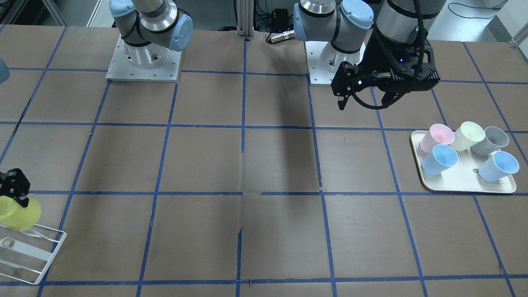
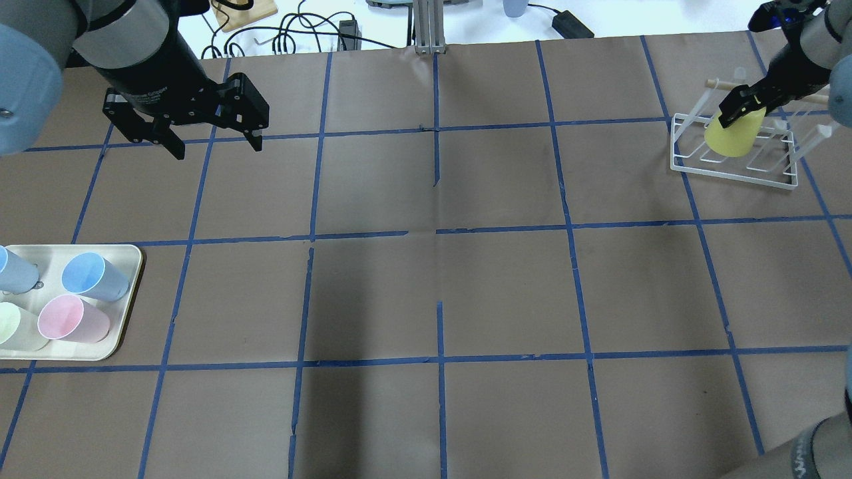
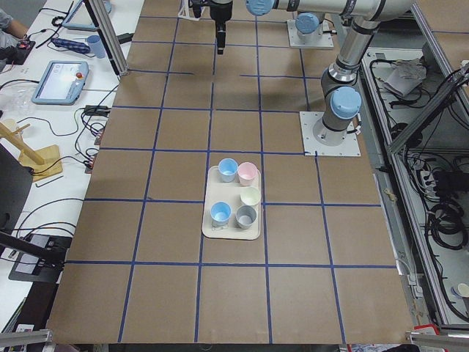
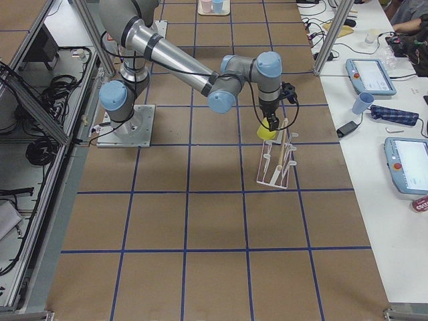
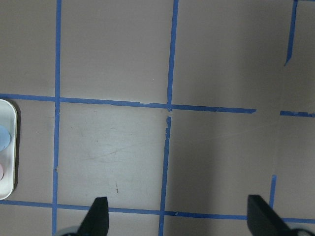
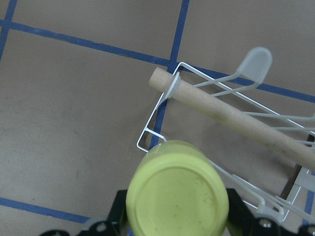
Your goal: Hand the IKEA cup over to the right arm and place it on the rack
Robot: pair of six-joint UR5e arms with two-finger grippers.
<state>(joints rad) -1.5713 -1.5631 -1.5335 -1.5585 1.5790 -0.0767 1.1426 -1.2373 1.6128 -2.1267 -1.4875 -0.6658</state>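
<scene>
The bright yellow IKEA cup hangs tilted, mouth down, over the near-left corner of the white wire rack. My right gripper is shut on the cup's base end. In the right wrist view the cup's base sits between the black fingers, above the rack's wires and next to its wooden dowel. The front-facing view shows the cup over the rack. My left gripper is open and empty, high above the table, far from the cup.
A cream tray with several pastel cups stands on the table's left side, at the right in the front-facing view. Blue tape lines grid the brown table. Cables and a metal post lie beyond the far edge.
</scene>
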